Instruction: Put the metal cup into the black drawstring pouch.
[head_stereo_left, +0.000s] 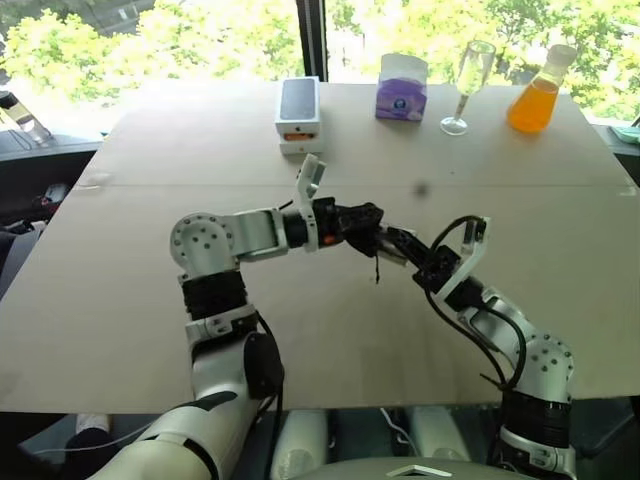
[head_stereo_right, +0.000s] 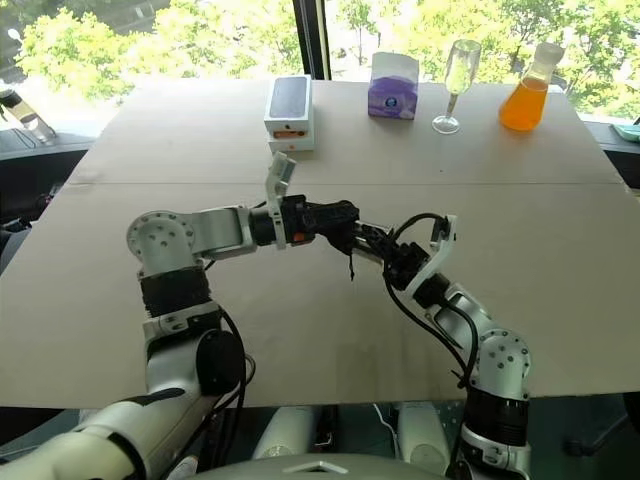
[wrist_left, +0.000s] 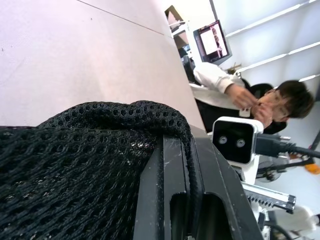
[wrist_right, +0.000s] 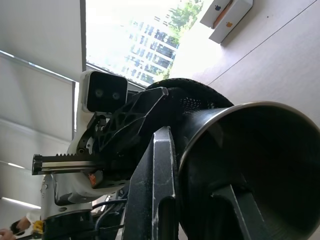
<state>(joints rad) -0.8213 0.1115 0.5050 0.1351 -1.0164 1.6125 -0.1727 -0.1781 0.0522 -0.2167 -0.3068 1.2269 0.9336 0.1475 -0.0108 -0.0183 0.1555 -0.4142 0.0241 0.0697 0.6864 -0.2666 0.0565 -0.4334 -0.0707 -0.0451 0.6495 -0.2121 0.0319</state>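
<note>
Inside right pincer (wrist_right: 200, 200), metal cup (wrist_right: 250, 170) against black drawstring pouch (wrist_left: 75, 165).

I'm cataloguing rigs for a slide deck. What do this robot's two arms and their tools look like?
Both arms are silver-grey metal with round, bolt-studded joint housings and black segments between them. Loose black cables loop along the right forearm. Each ends in a black two-fingered tool, the left tool and the right tool, with a white camera block mounted at the wrist. The left wrist carries a small orange mark.
</note>
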